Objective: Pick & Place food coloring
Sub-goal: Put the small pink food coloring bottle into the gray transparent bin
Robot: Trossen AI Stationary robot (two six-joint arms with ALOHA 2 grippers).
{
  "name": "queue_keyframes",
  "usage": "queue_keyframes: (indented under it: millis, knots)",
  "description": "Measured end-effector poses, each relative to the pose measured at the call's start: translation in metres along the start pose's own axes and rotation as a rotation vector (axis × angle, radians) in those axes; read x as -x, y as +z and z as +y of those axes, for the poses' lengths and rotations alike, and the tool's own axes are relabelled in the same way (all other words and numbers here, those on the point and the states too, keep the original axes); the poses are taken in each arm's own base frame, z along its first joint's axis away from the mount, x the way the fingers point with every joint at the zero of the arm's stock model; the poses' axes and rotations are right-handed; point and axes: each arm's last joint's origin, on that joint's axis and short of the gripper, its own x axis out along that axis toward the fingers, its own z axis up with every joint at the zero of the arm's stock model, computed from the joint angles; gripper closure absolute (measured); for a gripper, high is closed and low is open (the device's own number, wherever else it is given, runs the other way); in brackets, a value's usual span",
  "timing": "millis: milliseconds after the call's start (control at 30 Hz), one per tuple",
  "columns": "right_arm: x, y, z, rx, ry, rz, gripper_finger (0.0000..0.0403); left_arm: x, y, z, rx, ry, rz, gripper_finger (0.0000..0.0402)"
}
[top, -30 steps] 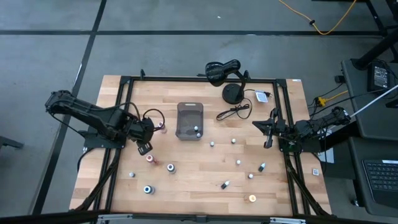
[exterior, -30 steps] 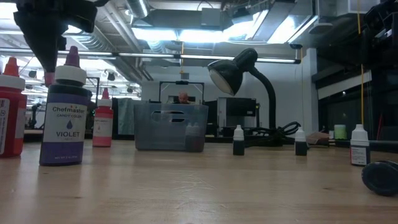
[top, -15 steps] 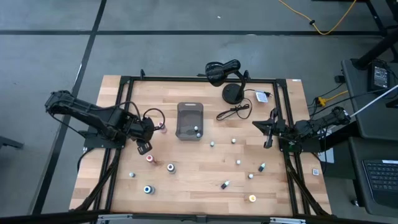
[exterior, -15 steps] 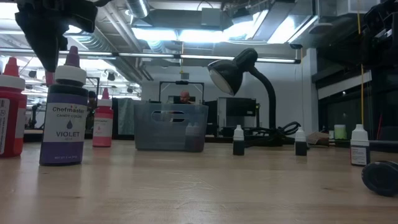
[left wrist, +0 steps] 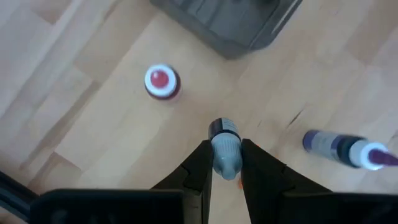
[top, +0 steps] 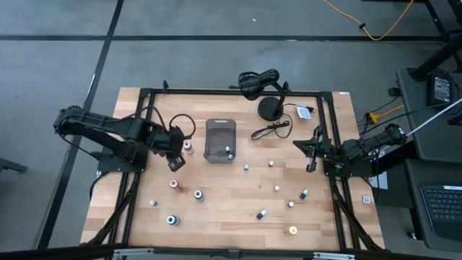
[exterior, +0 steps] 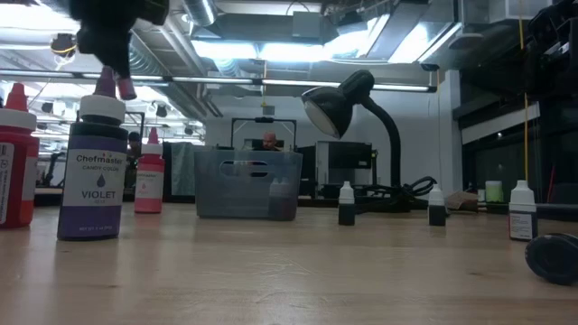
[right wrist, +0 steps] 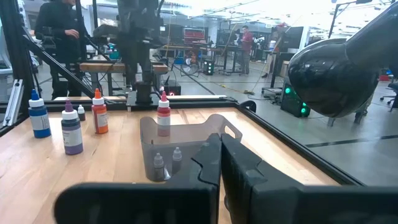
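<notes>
Fingers of the left hand [left wrist: 225,171] pinch a small food coloring bottle [left wrist: 224,146] above the table.

Your two arms are dark, jointed and matte black, each trailing looped black cable. The left end effector [left wrist: 225,163] has two tapered black fingers; the right end effector [right wrist: 220,163] looks the same.

Tray [top: 220,128] mid-table, two bottles [top: 228,152] in it; lamp [top: 261,84] behind; left gripper [top: 175,163] left of the tray, holding bottle [left wrist: 224,149].

Scattered food coloring bottles [top: 276,188], one lifted [left wrist: 224,149]
</notes>
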Motion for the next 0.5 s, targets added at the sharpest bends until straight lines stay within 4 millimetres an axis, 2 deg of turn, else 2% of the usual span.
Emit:
queue_keyframes:
  millis: [300, 500]
  knots:
    - [0.0, 0.0, 0.0, 0.001, 0.0, 0.0, 0.0388, 0.004, 0.031, -0.008, -0.036, 0.013, -0.032, 0.0341]
    - [0.0, 0.0, 0.0, 0.001, 0.0, 0.001, 0.0388, -0.002, 0.054, -0.013, -0.086, 0.041, -0.033, 0.0341]
